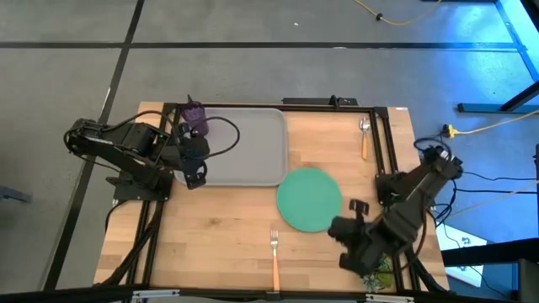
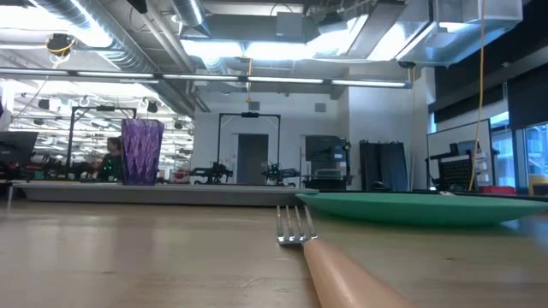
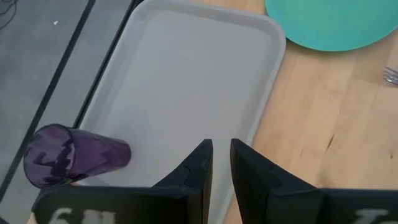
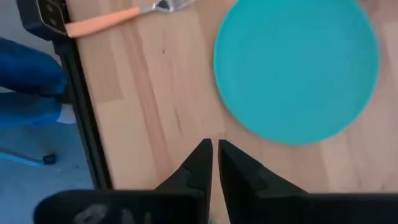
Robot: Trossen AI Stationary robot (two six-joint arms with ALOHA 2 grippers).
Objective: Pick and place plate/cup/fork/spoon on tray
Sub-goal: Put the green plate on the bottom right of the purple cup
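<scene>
Fork (image 2: 300,229) lies lengthwise toward the low camera, tines pointing away; both grippers' jaws closed, empty.

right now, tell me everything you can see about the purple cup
The cup is a small translucent purple tumbler, plastic by its look, with faceted sides and a round open rim. It stands upright on the grey tray, at the tray's far left corner, close to the rim. It looks empty. Nothing grips it: the left gripper sits nearby over the tray's left edge, jaws nearly closed, clear of the cup.
</scene>
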